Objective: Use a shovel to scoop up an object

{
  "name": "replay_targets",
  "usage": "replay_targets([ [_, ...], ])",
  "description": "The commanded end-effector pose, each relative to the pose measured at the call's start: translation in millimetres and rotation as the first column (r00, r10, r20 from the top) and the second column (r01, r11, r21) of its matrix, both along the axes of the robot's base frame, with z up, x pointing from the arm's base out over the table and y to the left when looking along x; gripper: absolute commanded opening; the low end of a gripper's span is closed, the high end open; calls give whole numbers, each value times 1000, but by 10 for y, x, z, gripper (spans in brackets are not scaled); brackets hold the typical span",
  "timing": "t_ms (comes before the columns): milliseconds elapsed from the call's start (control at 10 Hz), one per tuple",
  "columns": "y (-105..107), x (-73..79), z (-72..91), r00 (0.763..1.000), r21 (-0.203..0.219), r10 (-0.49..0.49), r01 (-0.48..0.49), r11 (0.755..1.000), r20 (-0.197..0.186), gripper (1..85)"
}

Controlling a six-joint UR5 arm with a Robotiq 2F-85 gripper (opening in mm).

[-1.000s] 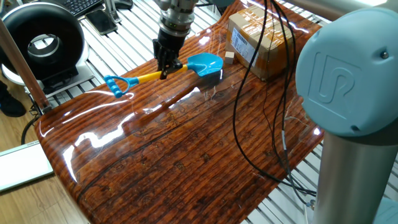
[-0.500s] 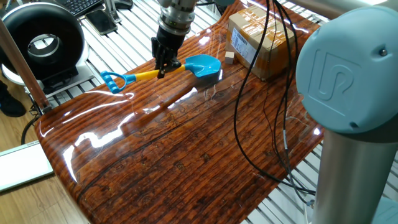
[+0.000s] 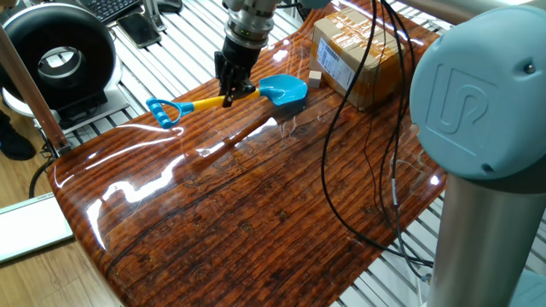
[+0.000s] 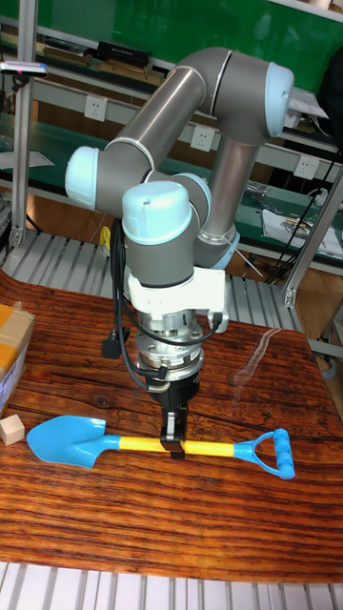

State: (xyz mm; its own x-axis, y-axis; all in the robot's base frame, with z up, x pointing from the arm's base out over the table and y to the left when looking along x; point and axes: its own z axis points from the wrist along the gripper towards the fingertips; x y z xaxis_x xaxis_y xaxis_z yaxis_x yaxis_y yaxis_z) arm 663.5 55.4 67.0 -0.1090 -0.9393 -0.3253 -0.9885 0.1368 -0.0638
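Note:
The shovel (image 3: 280, 88) has a blue blade, a yellow shaft and a blue D-handle (image 3: 162, 112). It is held roughly level just above the table, seen lengthwise in the tall fixed view as shovel (image 4: 67, 440). My gripper (image 3: 231, 94) is shut on the yellow shaft near the blade, pointing down at a slight tilt; in the tall fixed view the gripper (image 4: 171, 442) clamps mid-shaft. The object, a tiny tan wooden cube (image 3: 314, 78), lies on the table just past the blade tip, next to the box; the cube (image 4: 10, 430) shows a small gap from the blade.
A brown taped cardboard box (image 3: 357, 53) stands behind the cube at the table's far edge. Black cables (image 3: 328, 162) hang across the right side. The robot's arm fills the right foreground. A black round device (image 3: 58, 56) sits left of the wooden table (image 3: 256, 213).
The gripper has carried the shovel a little to the right, bringing the blade tip closer to the cube. The cube has not moved.

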Motion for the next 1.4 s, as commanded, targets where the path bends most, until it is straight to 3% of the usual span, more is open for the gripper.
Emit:
replay_targets([
  [0,2,-3,6,1000,9,-9,9,1000,-1,10],
  [700,-28,-19,2,999,3,-44,44,999,-13,10],
  [1300,-166,70,-74,999,0,39,-39,999,15,10],
])
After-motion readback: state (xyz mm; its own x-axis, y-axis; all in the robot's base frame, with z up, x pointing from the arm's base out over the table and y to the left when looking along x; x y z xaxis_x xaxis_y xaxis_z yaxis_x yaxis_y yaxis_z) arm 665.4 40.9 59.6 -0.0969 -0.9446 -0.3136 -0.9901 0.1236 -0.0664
